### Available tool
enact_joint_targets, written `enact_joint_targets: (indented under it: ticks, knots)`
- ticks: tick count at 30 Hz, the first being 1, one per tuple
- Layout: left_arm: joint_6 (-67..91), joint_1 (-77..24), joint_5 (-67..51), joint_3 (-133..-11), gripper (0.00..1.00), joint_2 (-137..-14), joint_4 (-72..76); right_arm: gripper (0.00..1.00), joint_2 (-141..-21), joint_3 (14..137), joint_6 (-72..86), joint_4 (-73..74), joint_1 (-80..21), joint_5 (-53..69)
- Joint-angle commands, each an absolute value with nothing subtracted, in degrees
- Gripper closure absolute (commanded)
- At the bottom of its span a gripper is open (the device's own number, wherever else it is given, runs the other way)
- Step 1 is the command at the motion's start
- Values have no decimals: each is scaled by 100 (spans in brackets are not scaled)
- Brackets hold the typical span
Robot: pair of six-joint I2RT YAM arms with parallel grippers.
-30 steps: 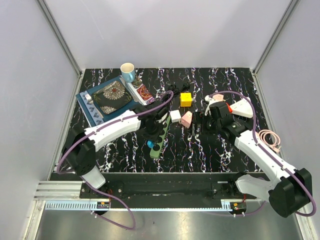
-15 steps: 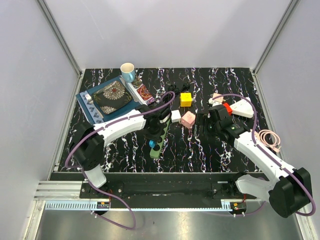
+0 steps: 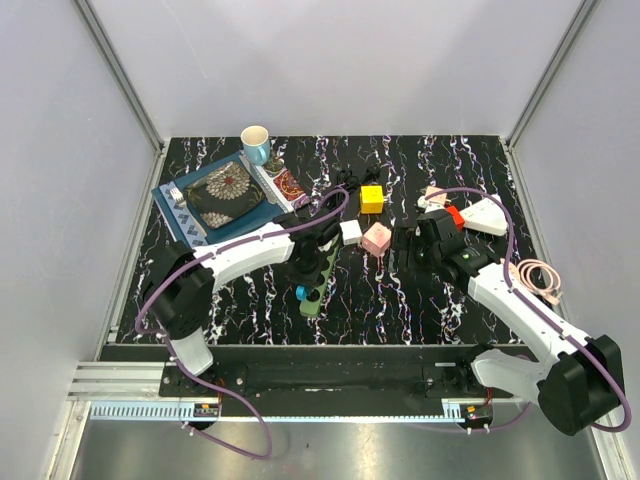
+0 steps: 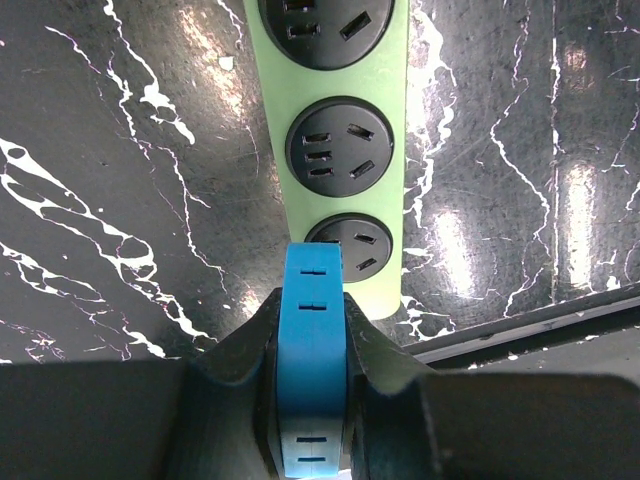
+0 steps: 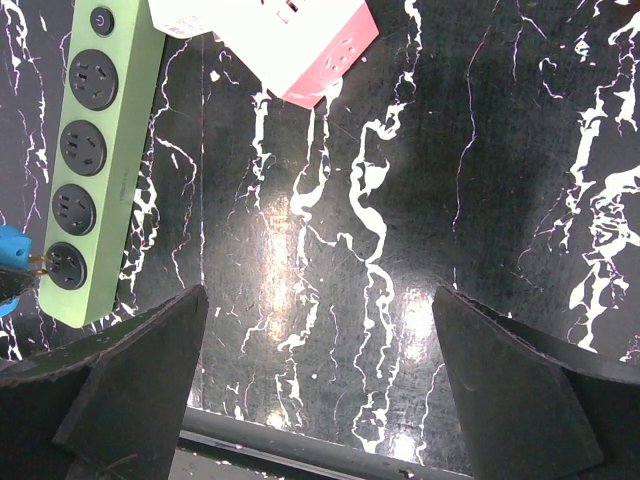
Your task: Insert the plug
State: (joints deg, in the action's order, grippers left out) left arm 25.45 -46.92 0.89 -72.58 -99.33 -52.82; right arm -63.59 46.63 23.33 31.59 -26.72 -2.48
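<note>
Blue plug pinched in left pincer over green strip

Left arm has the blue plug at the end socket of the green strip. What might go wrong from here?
1. The blue plug in the left end effector seems to sit off the middle of the end socket; pressing now may jam the prongs against its face.
2. Nothing holds the green strip: the right end effector hangs open, apart from it, so a push at its end might slide or tip it.
</note>
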Motion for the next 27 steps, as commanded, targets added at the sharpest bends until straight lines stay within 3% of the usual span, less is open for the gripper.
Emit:
enact_joint_targets:
  ticks: [1,27]
  knots:
    - [2663,-4737,202,-7242,100,-10002,-5177,0,-6319,4641,2250,3059,-2672,-369]
    - [2751,-4869,237,-7427,100,-10160,-5142,0,-6399,4579,2057,2944,-2663,-281]
